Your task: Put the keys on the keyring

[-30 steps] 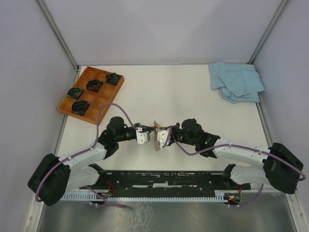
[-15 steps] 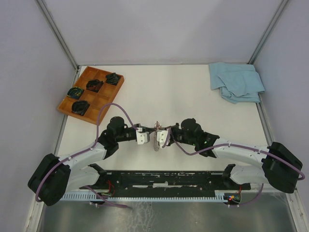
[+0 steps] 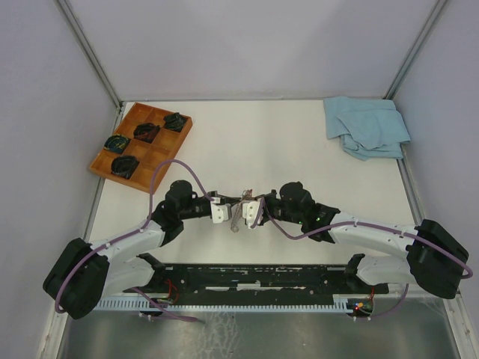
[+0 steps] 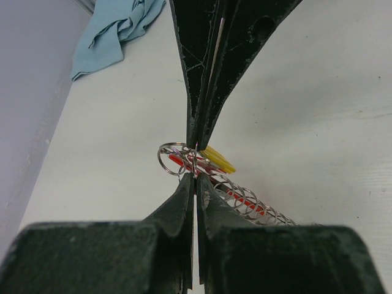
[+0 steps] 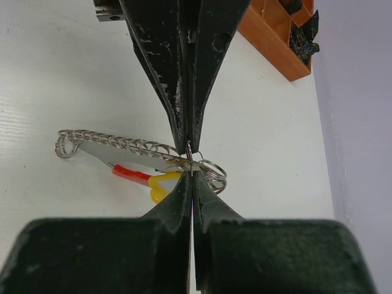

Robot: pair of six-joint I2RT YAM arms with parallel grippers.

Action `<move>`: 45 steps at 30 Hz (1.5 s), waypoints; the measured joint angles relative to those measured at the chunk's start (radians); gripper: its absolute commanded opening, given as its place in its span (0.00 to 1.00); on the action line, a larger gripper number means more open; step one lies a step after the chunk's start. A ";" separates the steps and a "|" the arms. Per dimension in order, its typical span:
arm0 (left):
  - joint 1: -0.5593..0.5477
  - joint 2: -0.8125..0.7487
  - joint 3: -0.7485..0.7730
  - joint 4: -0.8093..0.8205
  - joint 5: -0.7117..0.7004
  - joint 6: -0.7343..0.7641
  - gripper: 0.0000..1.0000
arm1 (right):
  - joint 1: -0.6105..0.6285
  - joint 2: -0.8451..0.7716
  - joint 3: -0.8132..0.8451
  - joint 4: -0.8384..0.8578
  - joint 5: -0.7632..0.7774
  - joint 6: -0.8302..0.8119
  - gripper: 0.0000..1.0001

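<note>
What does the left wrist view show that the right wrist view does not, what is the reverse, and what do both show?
Only the left wrist view: the blue cloth by the wall. Only the right wrist view: the wooden tray with black items. Both: a shut hand, the left hand or the right hand, pinching the keyring, with the yellow key, red strap and chain, over the white table.

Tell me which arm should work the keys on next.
Right, probably: the right gripper pinches where the keys meet the keyring; the left gripper clamps the keyring itself, a steady anchor.
</note>
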 measured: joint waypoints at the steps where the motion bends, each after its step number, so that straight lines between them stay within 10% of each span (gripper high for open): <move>1: 0.000 0.000 0.000 0.001 0.000 0.000 0.03 | 0.000 0.000 0.000 0.000 -0.001 0.001 0.01; 45: 0.008 0.031 -0.101 0.426 -0.051 -0.379 0.03 | -0.051 -0.001 -0.078 0.287 -0.094 0.085 0.01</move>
